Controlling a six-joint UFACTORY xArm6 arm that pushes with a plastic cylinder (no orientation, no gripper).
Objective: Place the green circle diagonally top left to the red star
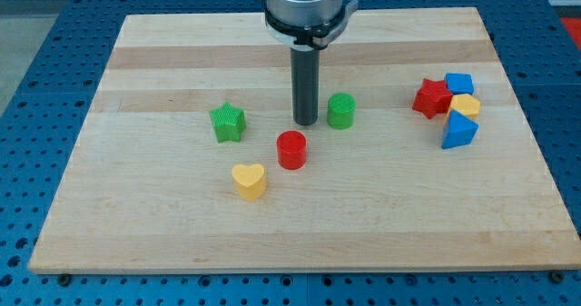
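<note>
The green circle [341, 111] stands near the middle of the wooden board [182, 224]. My tip [305, 123] rests on the board just left of it, a small gap apart. The red star [432, 98] lies far to the view's right, in a cluster with other blocks. The green circle is to the left of the red star and slightly lower in the view.
A blue block [459, 83], a yellow block [465, 105] and a blue triangle [459, 132] crowd the red star's right side. A red circle [291, 149] sits below my tip, a yellow heart [249, 181] lower left, a green star [228, 123] to the left.
</note>
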